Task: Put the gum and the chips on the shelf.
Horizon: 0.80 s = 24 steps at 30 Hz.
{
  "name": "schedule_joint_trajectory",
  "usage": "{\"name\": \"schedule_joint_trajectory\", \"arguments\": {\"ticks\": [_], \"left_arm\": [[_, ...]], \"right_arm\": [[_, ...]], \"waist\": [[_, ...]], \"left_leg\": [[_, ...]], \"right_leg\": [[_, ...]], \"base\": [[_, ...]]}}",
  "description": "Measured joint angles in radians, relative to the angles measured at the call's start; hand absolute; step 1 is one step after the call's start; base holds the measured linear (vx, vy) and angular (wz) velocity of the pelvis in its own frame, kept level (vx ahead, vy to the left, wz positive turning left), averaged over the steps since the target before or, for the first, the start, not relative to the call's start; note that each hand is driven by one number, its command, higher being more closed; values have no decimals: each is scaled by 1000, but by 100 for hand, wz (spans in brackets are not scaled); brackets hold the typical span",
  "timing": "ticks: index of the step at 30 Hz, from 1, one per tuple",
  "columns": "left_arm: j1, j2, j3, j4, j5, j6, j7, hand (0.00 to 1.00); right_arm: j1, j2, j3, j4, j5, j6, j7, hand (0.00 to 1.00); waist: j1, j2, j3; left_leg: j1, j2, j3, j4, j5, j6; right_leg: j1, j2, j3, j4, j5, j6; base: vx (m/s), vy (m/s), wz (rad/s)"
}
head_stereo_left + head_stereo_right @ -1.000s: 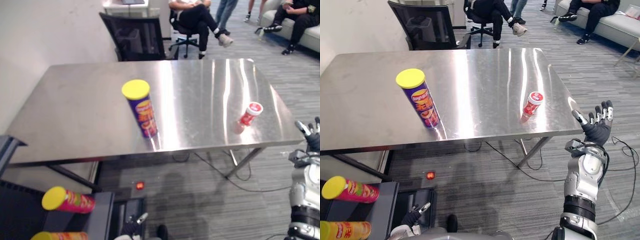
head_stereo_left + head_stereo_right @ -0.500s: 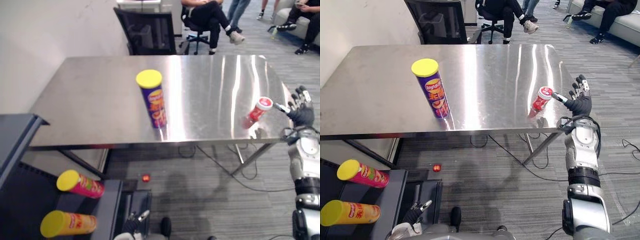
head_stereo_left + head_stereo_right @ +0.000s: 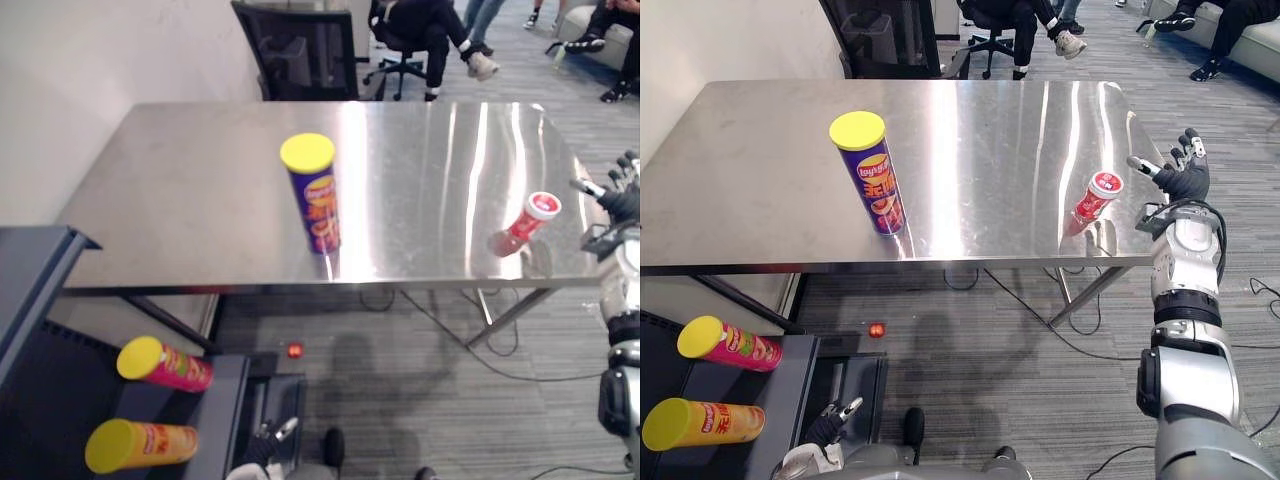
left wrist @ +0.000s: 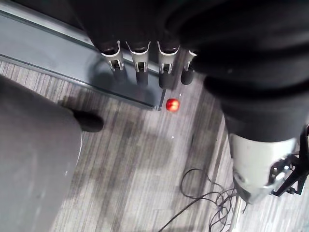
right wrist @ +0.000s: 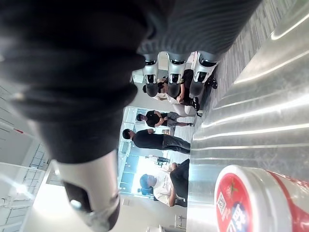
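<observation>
Steel counter point(image 3: 180, 200) holds chips point(image 3: 315, 200) and, at their 3 o'clock, gum point(image 3: 525, 222); neither is on the shelf point(image 3: 35, 275) at 8 o'clock yet. Right robot hand point(image 3: 1185, 178), spread and empty, hovers beside the gum; left robot hand point(image 4: 141, 65) hangs slack, empty.

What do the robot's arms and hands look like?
The right arm is silver-grey, built of rounded segments with dark joint rings. The right hand has a dark cover and silver fingers with dark tips. The left hand shows the same fingers beside a dark ribbed cover.
</observation>
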Motion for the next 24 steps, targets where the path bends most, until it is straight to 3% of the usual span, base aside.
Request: {"name": "schedule_joint_trajectory", "arguments": {"ticks": [24], "left_arm": [[-4,7,-5,-37,-14,0,1,0]], "right_arm": [[-40,14,101,52,-40,17,40,0]], "waist": [[3,-12,52]], "left_leg": [[-1,9,4,-1,-6,-8]], "right_leg": [[-1,3,-1,-2,-4,-7]], "base": [[16,0,0]]}}
